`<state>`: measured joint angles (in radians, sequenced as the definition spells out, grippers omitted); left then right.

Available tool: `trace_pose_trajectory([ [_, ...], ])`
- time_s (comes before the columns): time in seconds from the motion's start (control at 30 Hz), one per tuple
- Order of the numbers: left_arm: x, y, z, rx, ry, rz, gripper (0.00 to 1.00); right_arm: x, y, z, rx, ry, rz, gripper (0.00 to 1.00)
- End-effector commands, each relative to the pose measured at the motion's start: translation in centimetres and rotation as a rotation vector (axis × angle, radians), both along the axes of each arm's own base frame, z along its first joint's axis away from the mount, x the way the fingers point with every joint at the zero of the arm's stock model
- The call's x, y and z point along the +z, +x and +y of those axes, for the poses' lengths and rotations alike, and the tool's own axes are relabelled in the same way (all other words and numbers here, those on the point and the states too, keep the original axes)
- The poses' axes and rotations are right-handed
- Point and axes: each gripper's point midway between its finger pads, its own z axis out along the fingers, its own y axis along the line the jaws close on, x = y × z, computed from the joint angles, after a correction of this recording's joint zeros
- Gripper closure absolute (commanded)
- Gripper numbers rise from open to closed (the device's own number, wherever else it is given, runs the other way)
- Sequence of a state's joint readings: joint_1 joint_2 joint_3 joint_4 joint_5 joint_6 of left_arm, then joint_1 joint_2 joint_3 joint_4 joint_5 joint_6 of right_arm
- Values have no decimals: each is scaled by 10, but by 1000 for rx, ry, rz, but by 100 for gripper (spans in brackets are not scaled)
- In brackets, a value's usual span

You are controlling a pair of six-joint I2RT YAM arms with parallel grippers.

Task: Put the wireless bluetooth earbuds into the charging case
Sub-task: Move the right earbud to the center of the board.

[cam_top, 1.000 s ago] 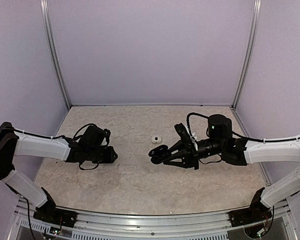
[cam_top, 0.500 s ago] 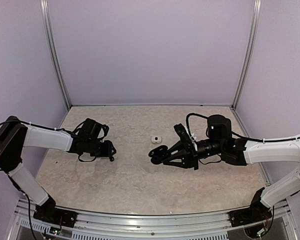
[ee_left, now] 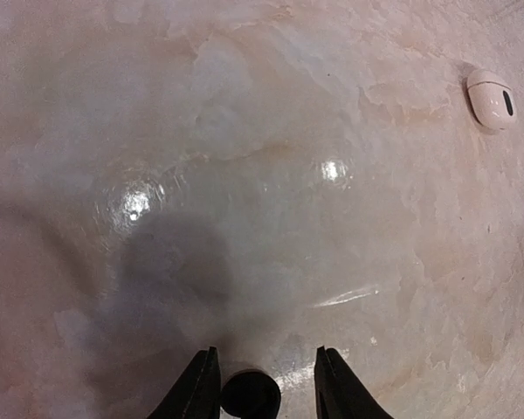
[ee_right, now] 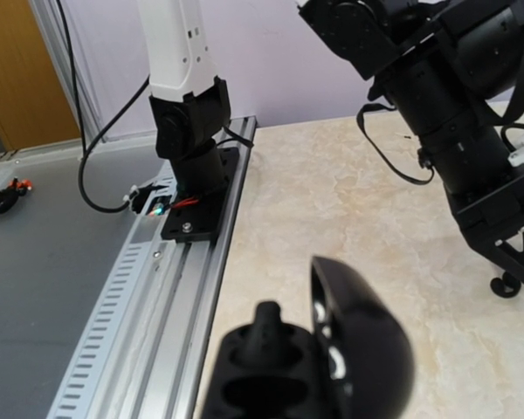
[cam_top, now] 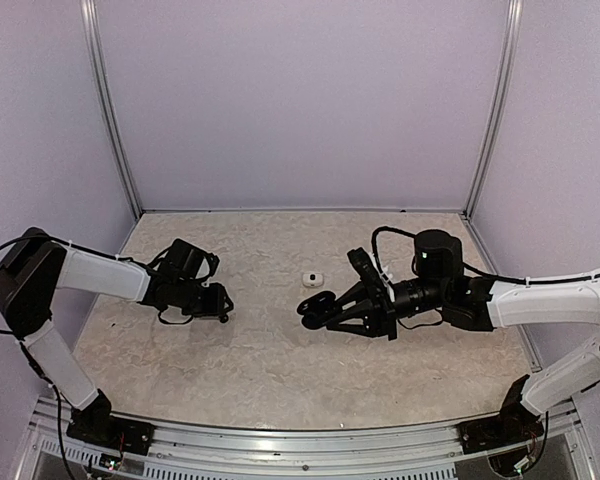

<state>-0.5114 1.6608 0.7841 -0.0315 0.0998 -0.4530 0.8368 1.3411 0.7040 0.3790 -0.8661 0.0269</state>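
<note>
My left gripper [cam_top: 221, 303] is low over the table at the left, its jaws apart. In the left wrist view [ee_left: 268, 353] a tiny black earbud [ee_left: 251, 394] lies on the table between the fingers, close to the left one. My right gripper [cam_top: 327, 308] is shut on the black charging case [cam_top: 313, 305] near the table's middle. In the right wrist view the case [ee_right: 279, 384] is open, its lid [ee_right: 362, 345] standing up. One earbud [ee_right: 269, 327] sits in a socket; the other socket [ee_right: 258, 397] is empty. The right fingers are hidden there.
A small white pebble-shaped case [cam_top: 312, 277] lies between the two grippers, also in the left wrist view [ee_left: 492, 99]. The left arm [ee_right: 458, 122] and its base [ee_right: 192, 166] on the metal rail show in the right wrist view. Purple walls enclose the table.
My left arm has swung its elbow and shifted its gripper slightly toward the far side and lower. The right arm and the case have not moved.
</note>
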Motion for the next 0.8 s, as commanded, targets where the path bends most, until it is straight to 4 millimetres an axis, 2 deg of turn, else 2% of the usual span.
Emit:
trace_pose_trajectory([
  [0.0,-11,-12,6,25,6,43,61,-1,1,0,-5,-6,-1,100],
  [0.1,-14,-18,1,18,-2,59,60,0,1,0,-4,-6,-3,100],
  [0.23,-15,-22,-22,-35,-21,58,62,0,0,0,-3,-5,-3,100],
  [0.43,-12,-29,-64,-143,-38,48,86,3,0,-2,-14,-6,-10,100],
  [0.6,20,-34,-126,-320,-125,-51,95,8,0,-4,-21,4,-18,100],
  [0.7,30,-52,-169,-501,-151,-88,93,11,-1,-5,-22,11,-23,100],
  [0.77,31,-63,-187,-597,-167,-94,90,12,-3,-6,-20,14,-21,100],
])
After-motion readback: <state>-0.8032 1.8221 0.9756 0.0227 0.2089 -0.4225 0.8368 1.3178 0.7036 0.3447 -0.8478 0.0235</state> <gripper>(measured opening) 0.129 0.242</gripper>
